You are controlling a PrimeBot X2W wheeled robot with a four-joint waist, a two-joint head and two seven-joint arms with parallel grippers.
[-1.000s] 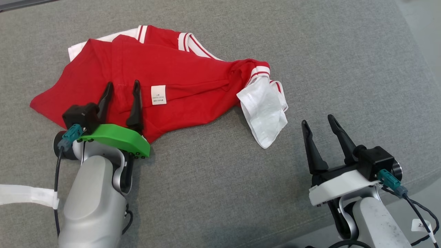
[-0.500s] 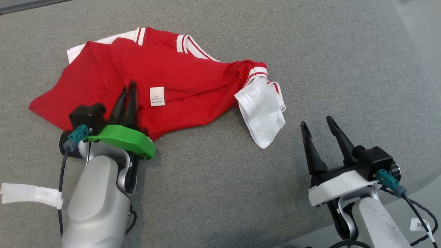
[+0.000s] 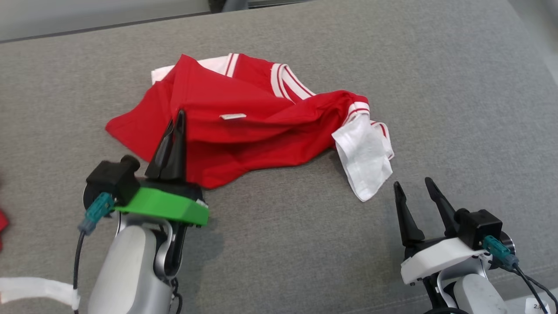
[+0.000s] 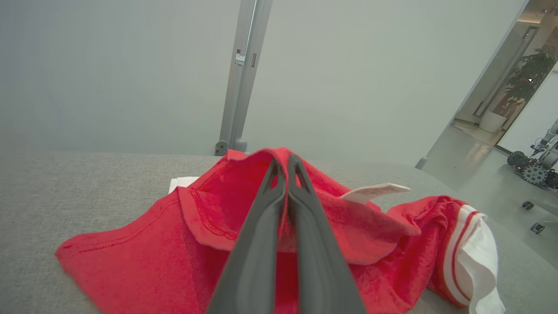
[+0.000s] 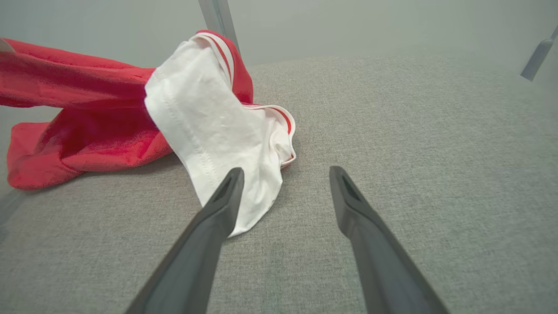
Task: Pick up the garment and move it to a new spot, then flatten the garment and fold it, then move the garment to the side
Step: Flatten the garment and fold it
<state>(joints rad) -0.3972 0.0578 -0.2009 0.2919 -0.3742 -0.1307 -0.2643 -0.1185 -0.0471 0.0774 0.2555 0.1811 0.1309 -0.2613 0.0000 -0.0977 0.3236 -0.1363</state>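
**Grey cloth surface, shirt pinched at one edge: the task is barely begun**

Grey fabric covers the surface (image 3: 283,244) where the work sits. The left gripper (image 3: 178,118) has its two dark fingers pressed together on a fold of the red shirt (image 3: 244,135), near the shirt's left, near edge. In the left wrist view the red cloth stands up in a small peak around the fingertips, which suggests the fold is raised off the surface there, while the rest of the shirt lies on it.

Just beyond the pinch, a white label (image 3: 232,116) sticks up from the cloth. The shirt lies crumpled across the middle of the surface, with white striped trim at the far side and a white sleeve (image 3: 364,161) trailing off to the right.

The right gripper (image 3: 413,183) sits with its fingers spread and holds nothing. It is near the tip of the white sleeve, not touching it.

Judging from this, only the first grasp is made. Carrying the shirt to a new spot, spreading it flat, folding it and moving it aside all appear to be left. The shirt is bunched and partly inside out, so flattening looks like the larger job ahead.
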